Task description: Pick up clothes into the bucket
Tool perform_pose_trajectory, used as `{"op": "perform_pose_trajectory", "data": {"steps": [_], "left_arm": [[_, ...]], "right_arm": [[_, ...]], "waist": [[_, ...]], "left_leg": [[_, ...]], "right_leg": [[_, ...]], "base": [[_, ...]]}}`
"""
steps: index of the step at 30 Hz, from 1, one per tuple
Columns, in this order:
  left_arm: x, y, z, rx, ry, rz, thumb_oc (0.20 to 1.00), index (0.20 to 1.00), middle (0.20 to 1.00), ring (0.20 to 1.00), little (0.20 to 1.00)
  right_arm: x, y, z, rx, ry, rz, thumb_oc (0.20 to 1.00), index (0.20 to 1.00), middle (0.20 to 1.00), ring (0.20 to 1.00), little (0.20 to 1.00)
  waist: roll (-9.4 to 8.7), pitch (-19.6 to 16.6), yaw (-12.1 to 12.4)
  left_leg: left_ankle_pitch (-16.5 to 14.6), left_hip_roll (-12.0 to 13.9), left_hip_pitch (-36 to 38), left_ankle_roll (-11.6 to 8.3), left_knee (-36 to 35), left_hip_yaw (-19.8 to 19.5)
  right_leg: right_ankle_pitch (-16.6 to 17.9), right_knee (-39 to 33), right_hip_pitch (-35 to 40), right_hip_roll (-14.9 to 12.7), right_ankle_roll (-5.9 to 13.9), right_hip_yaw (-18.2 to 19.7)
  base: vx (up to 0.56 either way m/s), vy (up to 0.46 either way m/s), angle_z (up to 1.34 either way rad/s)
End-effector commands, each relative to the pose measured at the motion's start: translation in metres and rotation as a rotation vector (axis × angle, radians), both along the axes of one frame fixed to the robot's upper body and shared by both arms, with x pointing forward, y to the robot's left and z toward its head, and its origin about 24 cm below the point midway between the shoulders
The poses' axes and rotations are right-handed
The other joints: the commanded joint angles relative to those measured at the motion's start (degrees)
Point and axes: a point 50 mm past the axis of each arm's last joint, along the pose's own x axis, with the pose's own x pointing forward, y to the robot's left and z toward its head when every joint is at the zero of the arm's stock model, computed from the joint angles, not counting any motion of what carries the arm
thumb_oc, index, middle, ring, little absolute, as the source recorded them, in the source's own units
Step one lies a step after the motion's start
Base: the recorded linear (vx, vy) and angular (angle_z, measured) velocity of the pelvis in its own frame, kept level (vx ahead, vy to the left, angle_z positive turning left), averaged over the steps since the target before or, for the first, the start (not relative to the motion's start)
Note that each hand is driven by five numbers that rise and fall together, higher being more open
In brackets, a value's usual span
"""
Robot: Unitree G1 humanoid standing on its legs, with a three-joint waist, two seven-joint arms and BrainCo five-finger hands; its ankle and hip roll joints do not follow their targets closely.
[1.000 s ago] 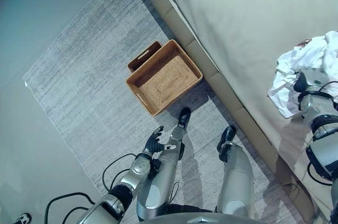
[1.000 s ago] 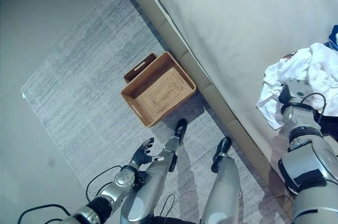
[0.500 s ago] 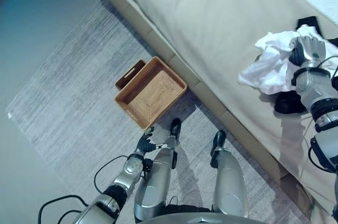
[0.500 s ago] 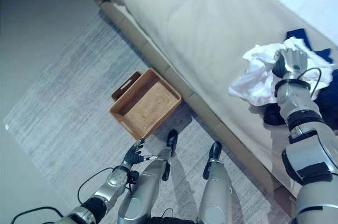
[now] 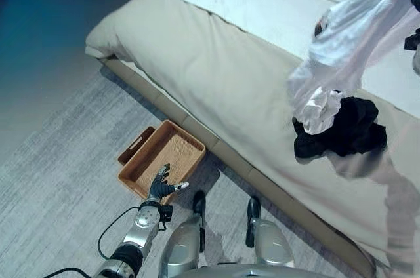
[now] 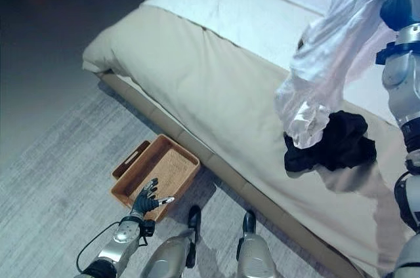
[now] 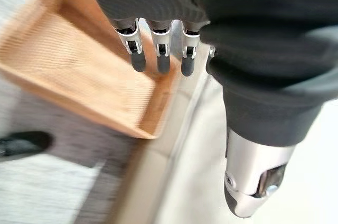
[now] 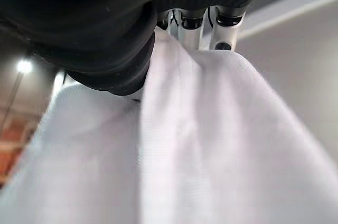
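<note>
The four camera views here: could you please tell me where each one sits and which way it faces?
Left eye view: on the head, looking down at the bed, the wicker basket and the black garment; the left hand shows.
Right eye view: beside it, same scene; the right hand lifts the white garment.
Left wrist view: along the open left hand's fingers toward the basket.
Right wrist view: along the right hand, into the white garment's cloth.
Both eye views share the bed, the basket and both garments.
</note>
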Motion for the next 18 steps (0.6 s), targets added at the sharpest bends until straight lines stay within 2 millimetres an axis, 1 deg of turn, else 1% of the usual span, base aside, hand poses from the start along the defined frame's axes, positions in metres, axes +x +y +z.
{"op": "perform_pose_trajectory", "data": {"steps": [1, 3, 4, 6, 8, 9, 10, 12, 13, 16, 18], "left_arm": [[0.009, 0.002, 0.026, -0.029, -0.145, -0.057, 1.0, 1.0, 1.0, 1.0, 1.0], [0.021, -0.001, 0.051, -0.036, -0.253, -0.103, 1.0, 1.0, 1.0, 1.0, 1.0], [0.028, -0.005, 0.069, -0.034, -0.32, -0.141, 1.0, 1.0, 1.0, 1.0, 1.0], [0.037, -0.008, 0.093, -0.028, -0.411, -0.187, 1.0, 1.0, 1.0, 1.0, 1.0], [0.048, -0.014, 0.114, -0.041, -0.492, -0.209, 1.0, 1.0, 1.0, 1.0, 1.0], [0.048, -0.013, 0.114, -0.041, -0.492, -0.209, 1.0, 1.0, 1.0, 1.0, 1.0], [0.062, -0.024, 0.143, -0.053, -0.599, -0.242, 1.0, 1.0, 1.0, 1.0, 1.0], [0.073, -0.04, 0.165, -0.07, -0.67, -0.299, 1.0, 1.0, 1.0, 1.0, 1.0], [0.078, -0.051, 0.179, -0.093, -0.715, -0.335, 1.0, 1.0, 1.0, 1.0, 1.0], [0.089, -0.08, 0.204, -0.134, -0.777, -0.42, 1.0, 1.0, 1.0, 1.0, 1.0], [0.096, -0.1, 0.216, -0.163, -0.796, -0.468, 1.0, 1.0, 1.0, 1.0, 1.0]], "right_arm": [[-0.015, 0.015, 0.036, 0.091, -0.204, 0.158, 0.2, 0.2, 0.2, 0.2, 0.2], [-0.013, 0.026, 0.035, 0.159, -0.226, 0.263, 0.2, 0.2, 0.2, 0.2, 0.2], [-0.011, 0.028, 0.031, 0.194, -0.212, 0.301, 0.2, 0.2, 0.2, 0.2, 0.2], [-0.006, 0.04, 0.028, 0.214, -0.179, 0.37, 0.2, 0.2, 0.2, 0.2, 0.2], [-0.001, 0.054, 0.023, 0.233, -0.132, 0.452, 0.2, 0.2, 0.2, 0.2, 0.2], [-0.001, 0.054, 0.023, 0.233, -0.132, 0.453, 0.2, 0.2, 0.2, 0.2, 0.2], [0.002, 0.072, 0.017, 0.246, -0.082, 0.555, 0.2, 0.2, 0.2, 0.2, 0.2], [0.005, 0.077, 0.01, 0.264, -0.022, 0.601, 0.2, 0.2, 0.2, 0.2, 0.2], [0.006, 0.087, 0.006, 0.262, 0.015, 0.653, 0.2, 0.2, 0.2, 0.2, 0.2], [0.005, 0.103, 0.001, 0.227, 0.098, 0.736, 0.2, 0.2, 0.2, 0.2, 0.2], [0.005, 0.115, -0.003, 0.228, 0.143, 0.802, 0.2, 0.2, 0.2, 0.2, 0.2]], "waist": [[-3.73, -8.9, -0.7], [-3.69, -10.5, -1.1], [-3.84, -11.2, -1.2], [-3.9, -12.6, -1.6], [-3.93, -13.7, -2.0], [-3.96, -13.6, -1.9], [-3.85, -14.6, -2.5], [-3.86, -15.3, -2.8], [-3.77, -15.6, -3.2], [-3.6, -16.2, -4.0], [-3.47, -16.5, -4.5]], "left_leg": [[-6.3, -0.8, 0.4, -0.15, 3.5, 1.5], [-6.3, -0.4, 1.8, -0.13, 2.4, 2.2], [-6.4, -0.2, 2.9, -0.11, 2.0, 2.7], [-6.8, 0.2, 4.2, -0.17, 1.7, 4.0], [-7.1, 0.5, 5.3, -0.15, 1.8, 4.9], [-7.1, 0.5, 5.4, -0.15, 1.7, 5.0], [-7.4, 0.8, 6.1, -0.2, 1.9, 5.9], [-7.6, 1.0, 6.7, -0.28, 2.0, 6.3], [-7.7, 0.9, 6.9, -0.3, 2.1, 6.5], [-8.1, 1.1, 7.5, -0.32, 2.5, 6.9], [-8.3, 1.2, 7.9, -0.3, 2.7, 7.3]], "right_leg": [[1.7, -1.6, 1.4, -0.6, 1.91, 1.3], [2.1, -3.0, 2.5, -0.4, 2.04, 1.9], [2.5, -3.9, 3.4, -0.1, 2.17, 2.4], [2.8, -5.1, 4.4, 0.2, 2.33, 3.4], [3.0, -5.6, 5.1, 0.5, 2.28, 4.4], [3.0, -5.6, 5.2, 0.6, 2.27, 4.5], [3.0, -5.8, 5.6, 0.7, 2.29, 5.1], [2.8, -6.0, 6.2, 0.9, 2.23, 5.5], [2.8, -6.0, 6.3, 0.9, 2.15, 5.6], [2.6, -5.8, 6.9, 1.0, 2.15, 5.8], [2.6, -5.7, 6.9, 1.2, 2.12, 6.2]], "base": [[0.07, -0.012, -0.17], [0.06, -0.006, -0.24], [0.06, -0.011, -0.23], [0.08, -0.008, -0.22], [0.06, -0.016, -0.3], [0.04, -0.025, -0.54], [0.04, -0.024, -0.4], [0.04, -0.031, -0.24], [0.02, -0.027, -0.28], [0.01, -0.017, -0.15], [0.01, -0.018, -0.09]]}}
